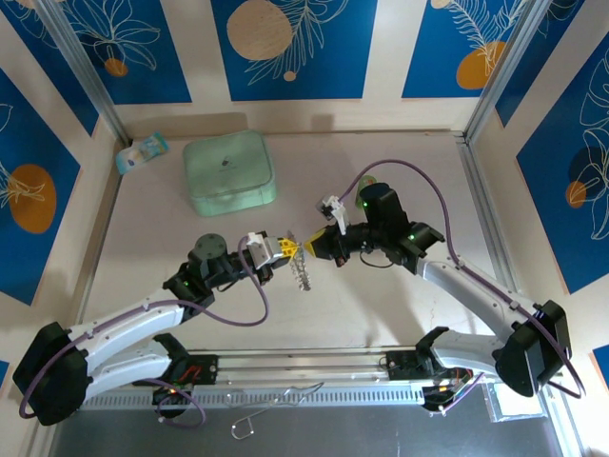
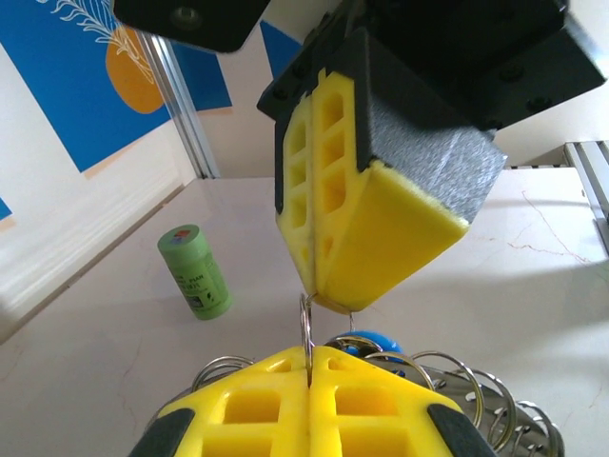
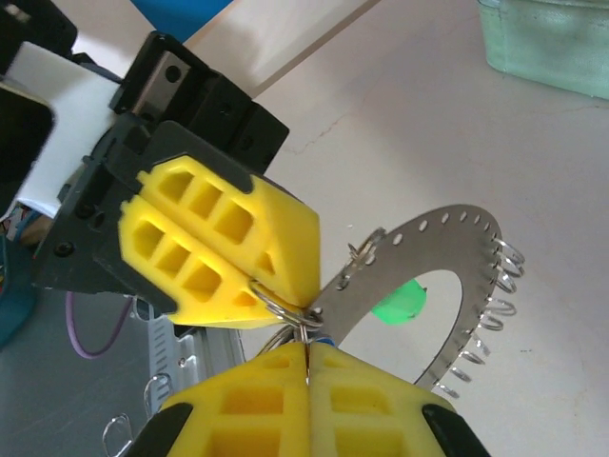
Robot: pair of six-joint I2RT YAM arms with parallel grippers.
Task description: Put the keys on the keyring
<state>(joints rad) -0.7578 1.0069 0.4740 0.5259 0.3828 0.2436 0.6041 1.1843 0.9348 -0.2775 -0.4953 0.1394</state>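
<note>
The keyring (image 3: 461, 224) (image 1: 303, 268) is a flat silvery ring with punched holes and several small split rings on its rim; it hangs above the table between both grippers. My left gripper (image 2: 309, 367) (image 1: 285, 248) is shut on one small split ring (image 2: 306, 328) at the keyring's edge. My right gripper (image 3: 306, 354) (image 1: 317, 247) meets it tip to tip and is shut on a thin metal ring (image 3: 306, 335) at the same spot. The blue key head (image 2: 373, 343) peeks out just behind the left fingers. A green key head (image 3: 400, 303) shows through the keyring's hollow centre.
A mint-green square case (image 1: 228, 171) lies at the back left, with a small teal-and-white packet (image 1: 141, 152) to its left. An upright green cylinder (image 2: 195, 271) stands on the table behind the right arm. Metal frame rails (image 1: 504, 257) border the table.
</note>
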